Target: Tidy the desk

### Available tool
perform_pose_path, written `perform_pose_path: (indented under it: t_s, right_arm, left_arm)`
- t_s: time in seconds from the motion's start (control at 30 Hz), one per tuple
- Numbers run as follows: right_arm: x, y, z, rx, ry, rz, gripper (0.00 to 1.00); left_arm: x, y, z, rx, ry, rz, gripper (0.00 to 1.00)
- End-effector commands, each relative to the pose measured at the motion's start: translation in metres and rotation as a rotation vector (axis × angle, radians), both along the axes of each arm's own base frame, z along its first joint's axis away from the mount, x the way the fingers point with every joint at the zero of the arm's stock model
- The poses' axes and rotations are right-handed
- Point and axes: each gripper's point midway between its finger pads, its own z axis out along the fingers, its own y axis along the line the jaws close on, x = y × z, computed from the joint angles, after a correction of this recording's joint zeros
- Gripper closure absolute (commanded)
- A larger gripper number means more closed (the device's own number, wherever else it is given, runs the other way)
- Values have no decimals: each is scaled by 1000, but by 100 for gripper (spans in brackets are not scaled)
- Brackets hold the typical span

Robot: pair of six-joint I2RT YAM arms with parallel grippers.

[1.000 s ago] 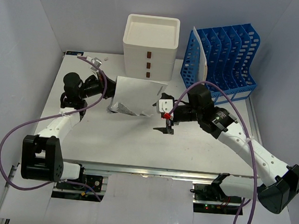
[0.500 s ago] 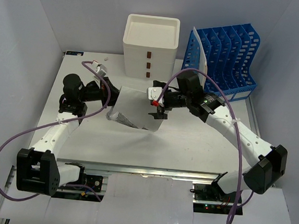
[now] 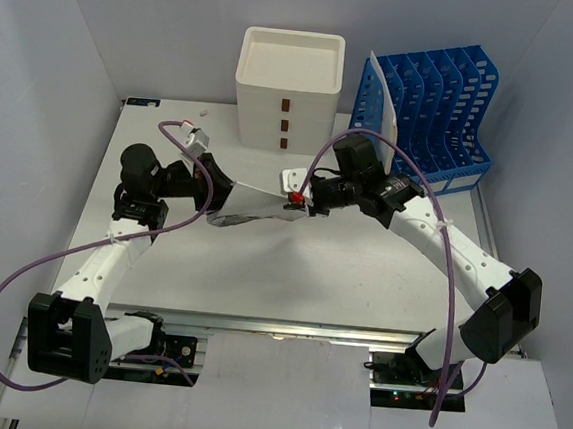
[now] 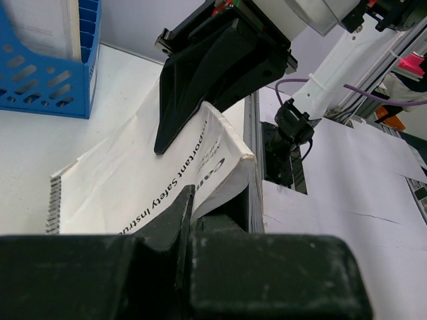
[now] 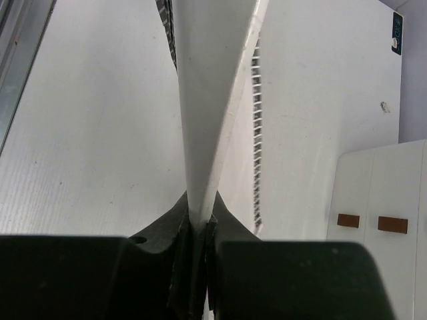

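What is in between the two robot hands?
A white booklet stretches between the left hand and right hand, both shut on it; the top view shows it.

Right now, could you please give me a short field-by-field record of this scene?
held item: white booklet, printed safety-instructions title, gripped by both arms
left gripper: shut on one end of the booklet
right gripper: shut on the opposite edge
surface: white desk
back of desk: cream drawer box, blue file rack beside it

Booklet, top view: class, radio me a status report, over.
Left gripper shut on booklet. Right gripper shut on its other end. Booklet held between both, over desk. Drawer box close behind.
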Motion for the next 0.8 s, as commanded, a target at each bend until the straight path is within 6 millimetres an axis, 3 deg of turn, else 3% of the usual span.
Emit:
perform_pose_path:
  t_s: [0.0, 0.1, 0.23, 0.3, 0.43, 0.5, 0.63, 0.77]
  right_arm:
    - [-20, -7, 9, 14, 42, 57, 92]
    - [-17, -19, 15, 38, 72, 29, 92]
    - [3, -46, 23, 74, 114, -72, 92]
    - [12, -62, 26, 90, 129, -123, 92]
    - [15, -89, 29, 128, 155, -182, 92]
    - [14, -104, 28, 147, 159, -215, 92]
    - [22, -132, 35, 194, 124, -324, 92]
    - [41, -167, 47, 257, 96, -478, 92]
  left_arm:
    - [11, 2, 31, -26, -118, 65, 84]
    - [16, 3, 36, -20, -121, 109, 61]
    - [41, 18, 46, 8, -193, 338, 14]
    - [47, 30, 55, 18, -251, 458, 2]
    - [62, 55, 60, 9, -221, 683, 2]
    - [51, 55, 51, -37, -155, 688, 2]
    - [22, 43, 12, -183, -10, 602, 2]
    - [6, 34, -25, -246, 133, 522, 2]
